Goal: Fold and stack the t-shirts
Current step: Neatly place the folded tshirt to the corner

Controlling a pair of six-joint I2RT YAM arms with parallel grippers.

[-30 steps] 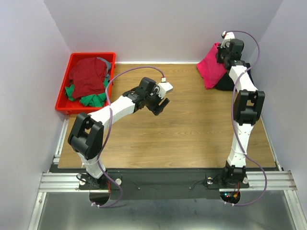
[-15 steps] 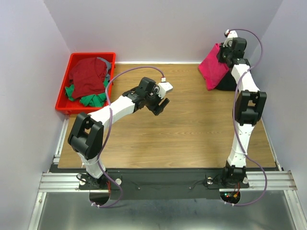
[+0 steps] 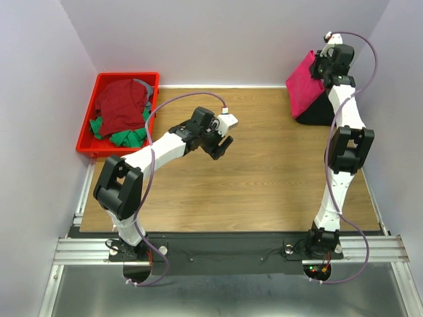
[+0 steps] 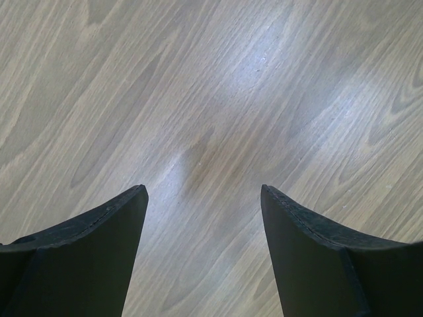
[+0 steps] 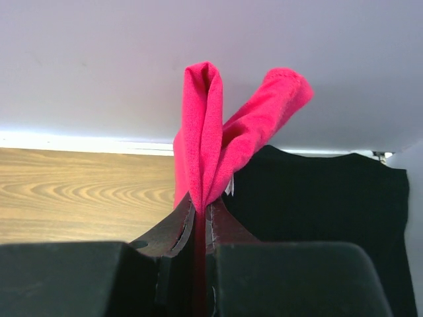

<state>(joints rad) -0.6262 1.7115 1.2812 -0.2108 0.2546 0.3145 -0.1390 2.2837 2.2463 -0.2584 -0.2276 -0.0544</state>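
Pink-red t-shirt (image 5: 210, 125) cloth is pinched in the right end effector (image 5: 198, 210), whose fingers are pressed together on it. We confirm this grip in the right wrist view, where two folds rise above the jaws and the black t-shirt (image 5: 317, 198) lies behind. The top view alone shows the shirt lifted at the far right corner of the tabletop (image 3: 264, 172). A second ago it hung lower and further left, draped over the black one. The left end effector (image 4: 203, 193) has not moved; its fingers are spread above bare wood and hold nothing. At the far left, the red bin (image 3: 89, 129) holds a dark red t-shirt (image 3: 122, 102) over a green t-shirt (image 3: 129, 137).
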